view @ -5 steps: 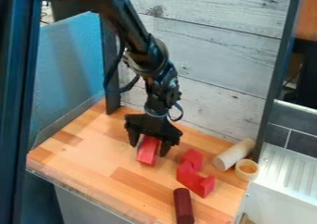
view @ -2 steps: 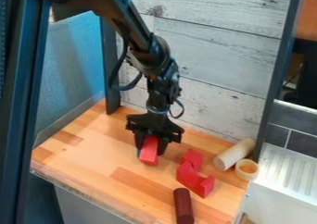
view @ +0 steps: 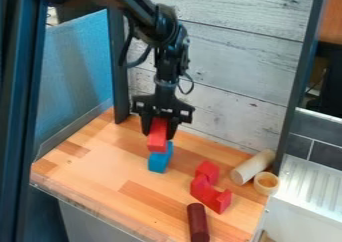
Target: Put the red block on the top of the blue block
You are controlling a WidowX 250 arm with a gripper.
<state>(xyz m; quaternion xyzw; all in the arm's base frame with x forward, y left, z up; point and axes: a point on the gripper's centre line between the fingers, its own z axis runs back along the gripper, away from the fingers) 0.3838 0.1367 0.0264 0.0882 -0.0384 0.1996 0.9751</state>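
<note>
My gripper (view: 159, 131) hangs over the rear middle of the wooden tabletop, shut on the red block (view: 157, 136) with a finger on each side of it. Below the red block, the blue block (view: 160, 159) stands on the table, its upper part partly covered from view. The red block's lower end overlaps the top of the blue one in the view; whether they touch I cannot tell.
Red arch-shaped pieces (view: 210, 187) lie to the right on the table (view: 100, 178). A dark red cylinder (view: 198, 222) lies at the front edge. Near the right edge are a pale wooden cylinder (view: 252, 167) and a small round cup-like piece (view: 266, 183).
My gripper has risen with the red block in it, after a slight shift to the right earlier. The blue block has come into view beneath.
</note>
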